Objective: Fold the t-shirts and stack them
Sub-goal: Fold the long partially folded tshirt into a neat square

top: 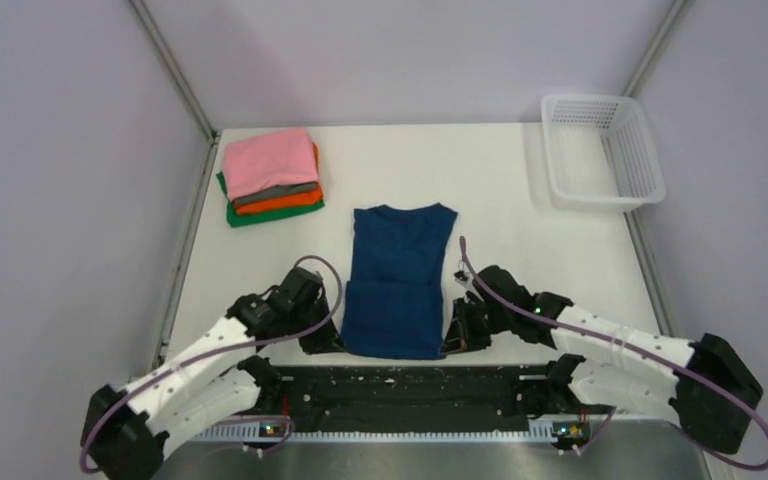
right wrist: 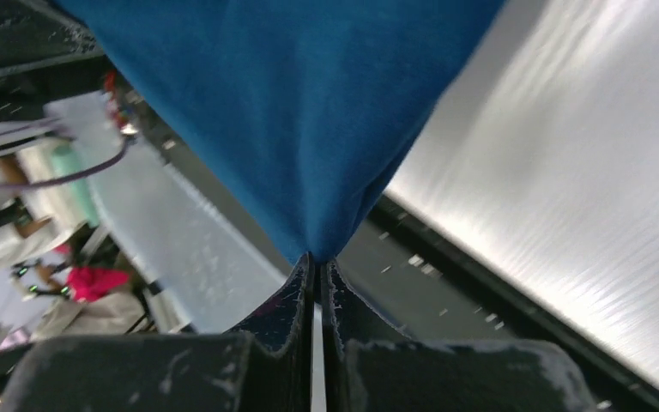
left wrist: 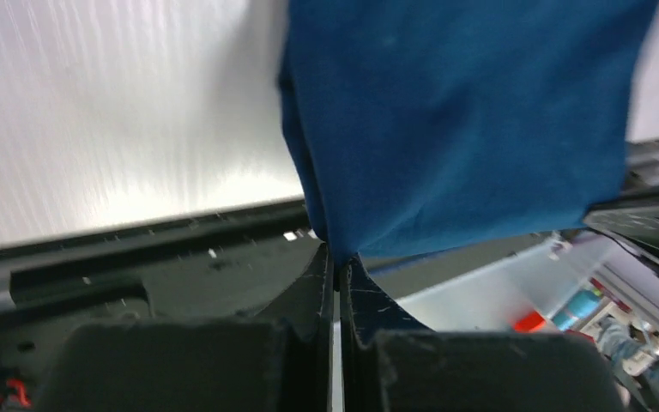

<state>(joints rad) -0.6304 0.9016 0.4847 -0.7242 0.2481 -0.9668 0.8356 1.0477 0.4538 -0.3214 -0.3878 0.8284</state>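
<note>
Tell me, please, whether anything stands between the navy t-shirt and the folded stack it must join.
Nothing visible does. The navy t-shirt, pinched at its near corners by the left gripper and right gripper, lies mid-table; only table surface shows between it and the folded stack at far left. The basket sits far right.

Overhead view's evenly lit and sharp, with a soft shadow beside the white mesh plastic basket (top: pixel 605 198). Both wrist views catch streaky glare off the white bench (left wrist: pixel 120 112), and the close navy blue cloth t-shirt (left wrist: pixel 463 112) goes blurry.
</note>
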